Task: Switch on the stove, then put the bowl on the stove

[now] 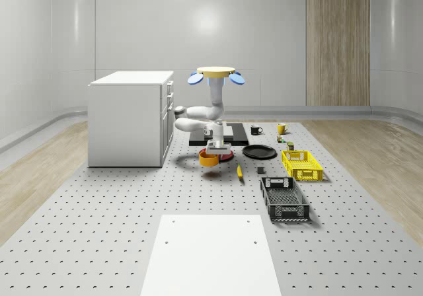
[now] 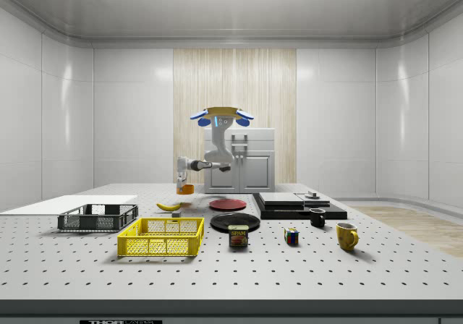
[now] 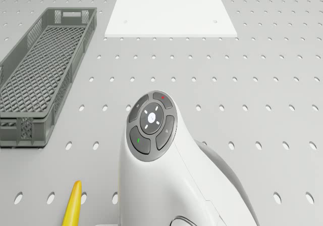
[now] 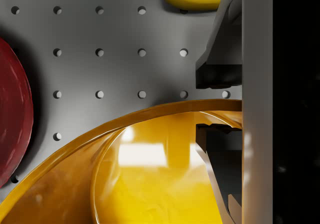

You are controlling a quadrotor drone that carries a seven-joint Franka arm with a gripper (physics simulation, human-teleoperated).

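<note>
Above table (image 1: 99, 243), bowl's (image 4: 150, 184) rim sits between jaws.

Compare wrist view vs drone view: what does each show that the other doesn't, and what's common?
Wrist view alone: the orange bowl with its rim pinched between the end effector fingers, one finger inside and one outside, plus the edge of a dark red plate.

Drone view alone: the grey crate, the white board, and the arm's wrist housing with its button pad.

Shared: the perforated table and the banana, a yellow end of which also shows in the wrist view.
</note>
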